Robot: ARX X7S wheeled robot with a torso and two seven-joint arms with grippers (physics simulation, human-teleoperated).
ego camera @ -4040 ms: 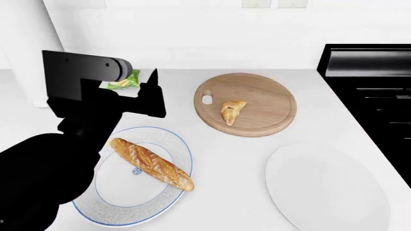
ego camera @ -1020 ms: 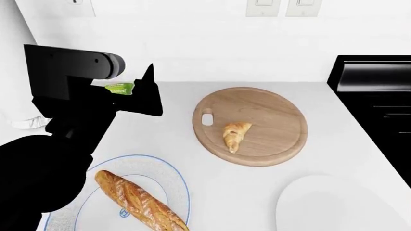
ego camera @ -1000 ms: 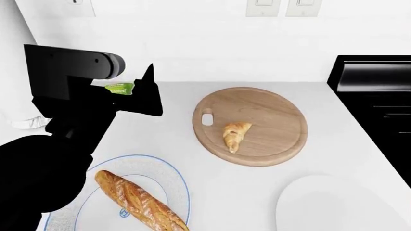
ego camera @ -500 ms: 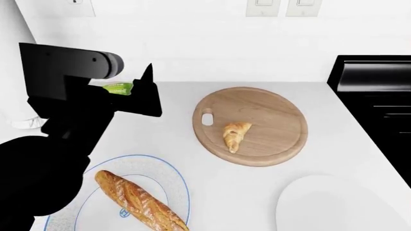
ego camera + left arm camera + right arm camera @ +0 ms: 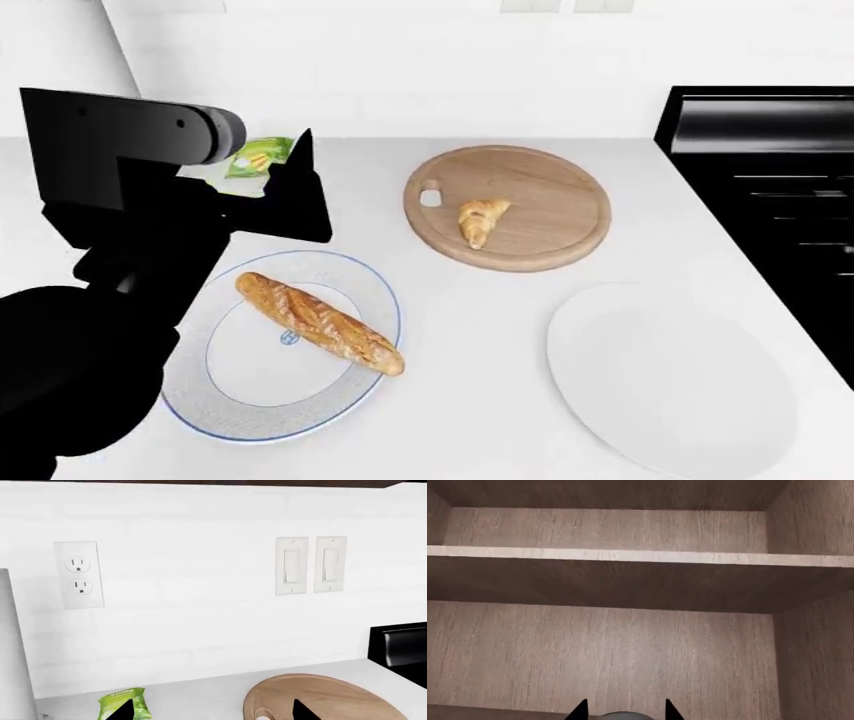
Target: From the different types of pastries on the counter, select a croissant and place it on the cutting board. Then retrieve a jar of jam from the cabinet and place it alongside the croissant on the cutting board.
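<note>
The croissant (image 5: 478, 218) lies on the round wooden cutting board (image 5: 547, 190) on the white counter (image 5: 454, 330). My left gripper (image 5: 300, 190) is open and empty. It hovers left of the board, near a green-labelled packet (image 5: 258, 157). In the left wrist view, the left gripper (image 5: 213, 715) points at the wall, with the board (image 5: 333, 697) and the packet (image 5: 123, 702) below it. My right gripper (image 5: 624, 711) is inside a wooden cabinet. Its fingertips stand close on either side of a grey rounded top (image 5: 620, 716), apparently the jar's lid. The jar's body is hidden.
The baguette (image 5: 318, 322) lies on a blue-rimmed plate (image 5: 214, 400) at the front left. A plain white plate (image 5: 667, 380) sits at the front right. A black stove (image 5: 774, 180) borders the counter on the right. A cabinet shelf (image 5: 627, 556) runs above the right gripper.
The head view has tipped down and pulled back, so the whole blue-rimmed plate and the baguette now show. The left arm holds about the same pose. The croissant stays on the board.
</note>
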